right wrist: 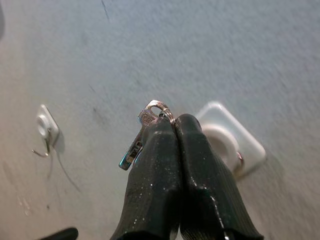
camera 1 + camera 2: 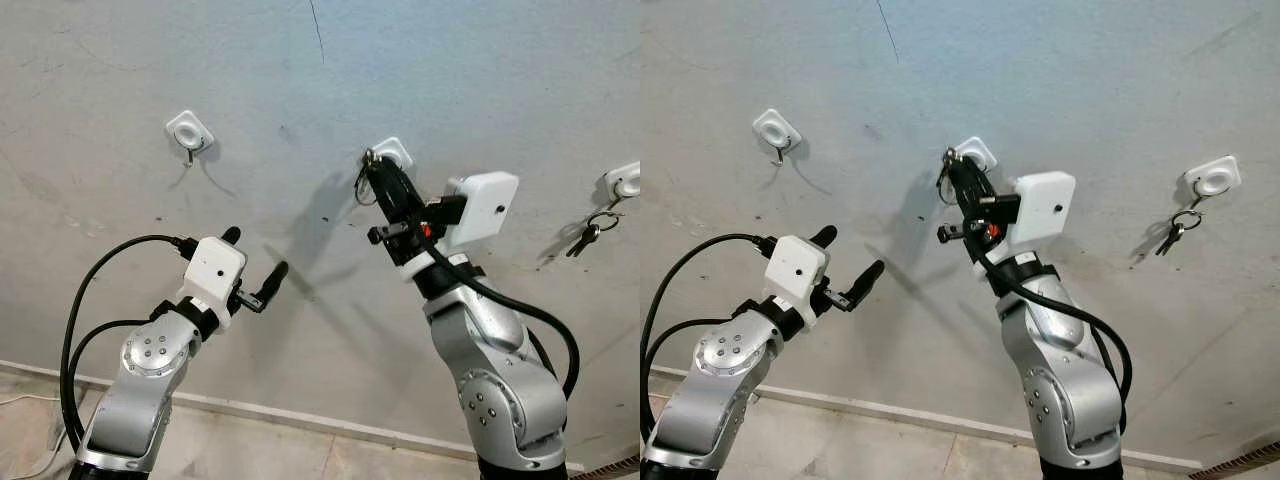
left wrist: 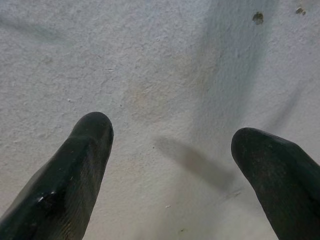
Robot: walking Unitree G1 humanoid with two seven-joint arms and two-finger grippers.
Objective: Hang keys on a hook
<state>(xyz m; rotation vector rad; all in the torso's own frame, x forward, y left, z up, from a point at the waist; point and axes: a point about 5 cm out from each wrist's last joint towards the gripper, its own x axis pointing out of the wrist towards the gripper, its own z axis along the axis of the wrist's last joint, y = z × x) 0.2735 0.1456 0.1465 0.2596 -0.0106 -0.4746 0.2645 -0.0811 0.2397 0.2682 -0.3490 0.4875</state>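
Even bright light; soft shadows on wall [image 2: 480, 80]; wrist views slightly blurred.

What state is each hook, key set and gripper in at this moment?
Left hook: bare, nothing hanging from it.
Middle hook: not yet carrying keys; right gripper right at it.
Right hook: holds hanging keys.
Held keys: pinched in the right gripper, raised beside the middle hook.
Right gripper: jaws shut on the held keys.
Left gripper: jaws open, holding nothing, facing the wall.
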